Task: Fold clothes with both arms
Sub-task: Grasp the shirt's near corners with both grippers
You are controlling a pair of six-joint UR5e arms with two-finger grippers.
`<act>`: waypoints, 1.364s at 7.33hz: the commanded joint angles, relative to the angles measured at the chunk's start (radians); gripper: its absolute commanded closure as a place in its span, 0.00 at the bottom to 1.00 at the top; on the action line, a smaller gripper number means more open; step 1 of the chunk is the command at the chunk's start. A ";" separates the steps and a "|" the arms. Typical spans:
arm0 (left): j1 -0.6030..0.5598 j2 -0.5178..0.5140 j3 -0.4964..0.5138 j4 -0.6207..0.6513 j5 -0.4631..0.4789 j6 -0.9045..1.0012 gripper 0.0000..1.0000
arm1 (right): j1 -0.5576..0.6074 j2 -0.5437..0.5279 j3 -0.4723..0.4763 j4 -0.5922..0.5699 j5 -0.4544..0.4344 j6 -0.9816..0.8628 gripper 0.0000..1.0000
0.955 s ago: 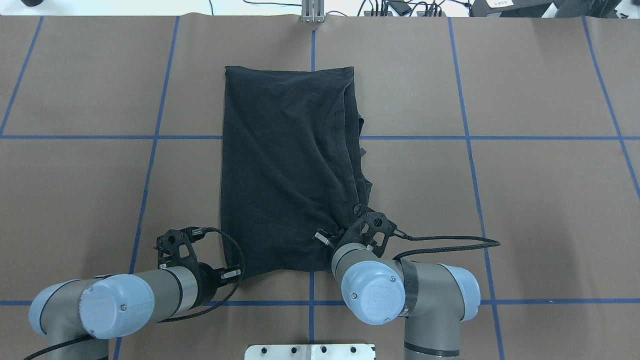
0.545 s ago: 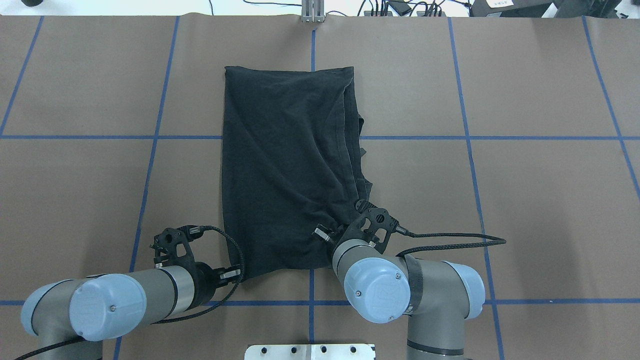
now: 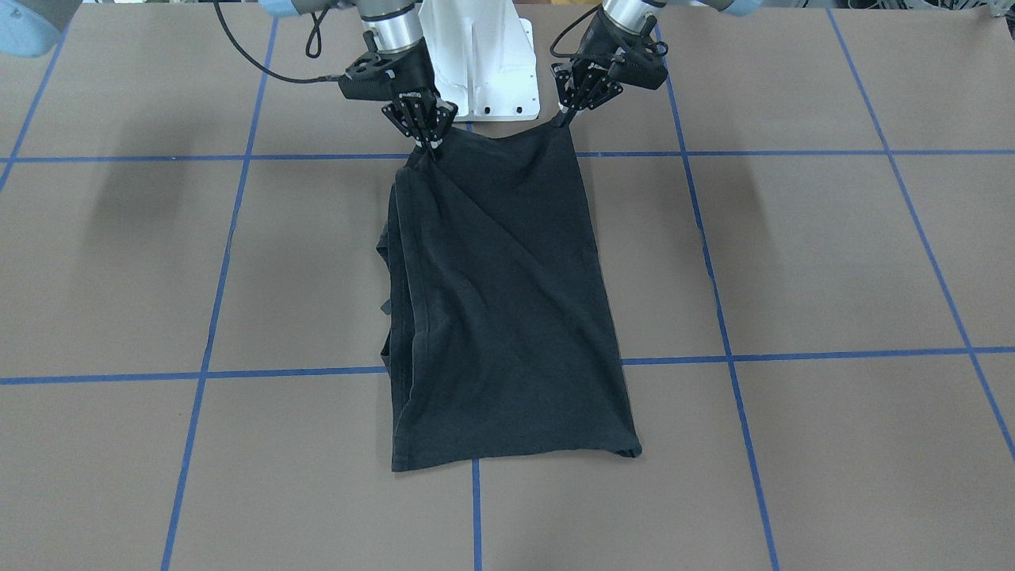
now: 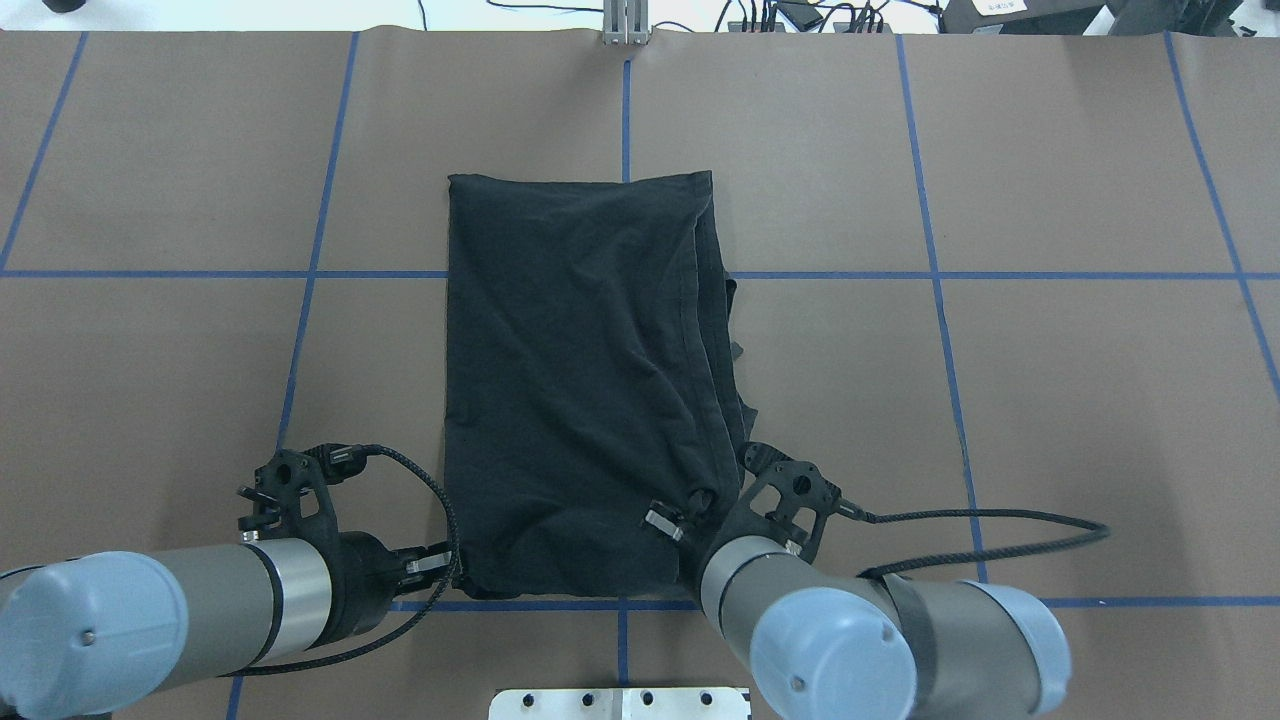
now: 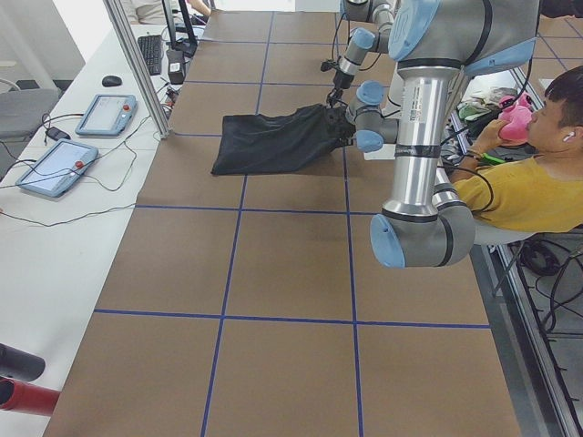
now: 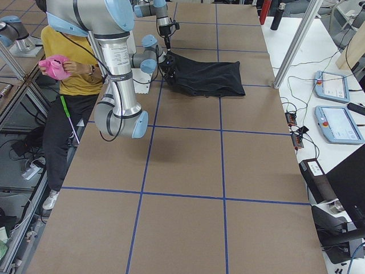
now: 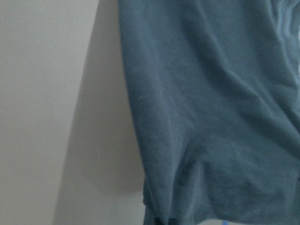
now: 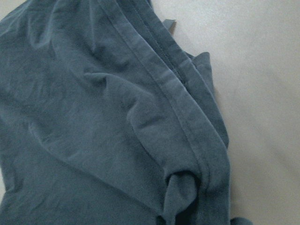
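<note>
Left gripper (image 3: 564, 119) and right gripper (image 3: 427, 147) each clamp a raised near corner of the T-shirt (image 3: 507, 301); fold apparently beginning, next probably carrying both evenly to the far hem.

My left arm (image 4: 215, 600) and my right arm (image 4: 745, 585) are grey metal tubes with rounded light-blue joint caps (image 4: 115, 655), each cap carrying a small screw. A polished silver ring (image 4: 285, 590) bands my left wrist. A black braided cable (image 4: 1000, 513) loops out from each wrist mount, and a black strap (image 4: 905, 605) wraps my right arm. My left gripper (image 3: 567, 119) and right gripper (image 3: 428, 143) are black, with skeletal linkage fingers. My white mounting base (image 3: 484, 55) shows round bolt holes.
</note>
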 commanded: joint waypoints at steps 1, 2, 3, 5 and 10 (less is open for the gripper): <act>0.008 -0.008 -0.078 0.065 -0.033 -0.002 1.00 | -0.083 -0.019 0.175 -0.150 -0.031 0.002 1.00; 0.006 -0.016 -0.066 0.068 -0.050 0.006 1.00 | -0.062 -0.016 0.166 -0.150 -0.030 -0.007 1.00; -0.006 -0.022 -0.053 0.068 -0.061 0.017 1.00 | -0.013 -0.006 0.162 -0.153 -0.025 -0.014 1.00; -0.056 -0.037 -0.040 0.070 -0.061 0.041 1.00 | 0.068 0.040 0.108 -0.152 -0.024 -0.025 1.00; -0.335 -0.296 0.176 0.200 -0.128 0.246 1.00 | 0.307 0.203 -0.125 -0.142 0.108 -0.085 1.00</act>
